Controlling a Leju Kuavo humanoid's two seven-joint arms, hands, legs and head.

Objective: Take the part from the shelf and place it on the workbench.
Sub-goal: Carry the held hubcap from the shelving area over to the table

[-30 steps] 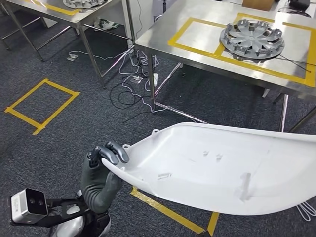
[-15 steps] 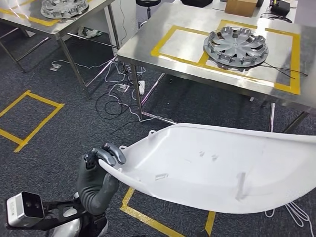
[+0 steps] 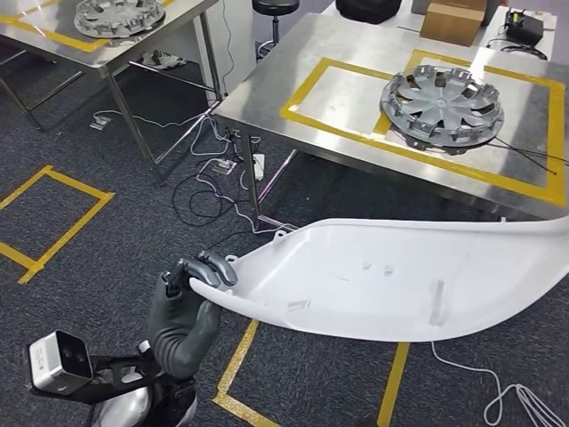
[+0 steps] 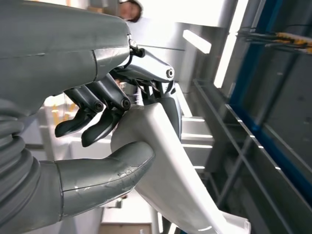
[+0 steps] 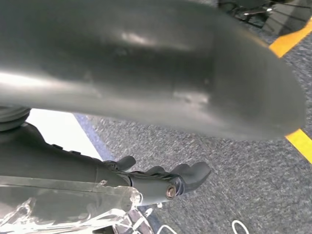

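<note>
An industrial workshop or test lab is indicated: steel worktops (image 3: 335, 80) marked with yellow tape, wheel covers (image 3: 441, 107) laid on them, taped squares (image 3: 47, 218) on grey carpet, and loose cables (image 3: 214, 191) underneath.

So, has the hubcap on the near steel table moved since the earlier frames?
No. The hubcap still overlaps the same yellow tape divider on the table; the whole view shifted, so the camera moved.

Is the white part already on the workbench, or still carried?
Still carried. The white part hangs above the carpet, short of the workbench, and the left hand grips its end.
</note>
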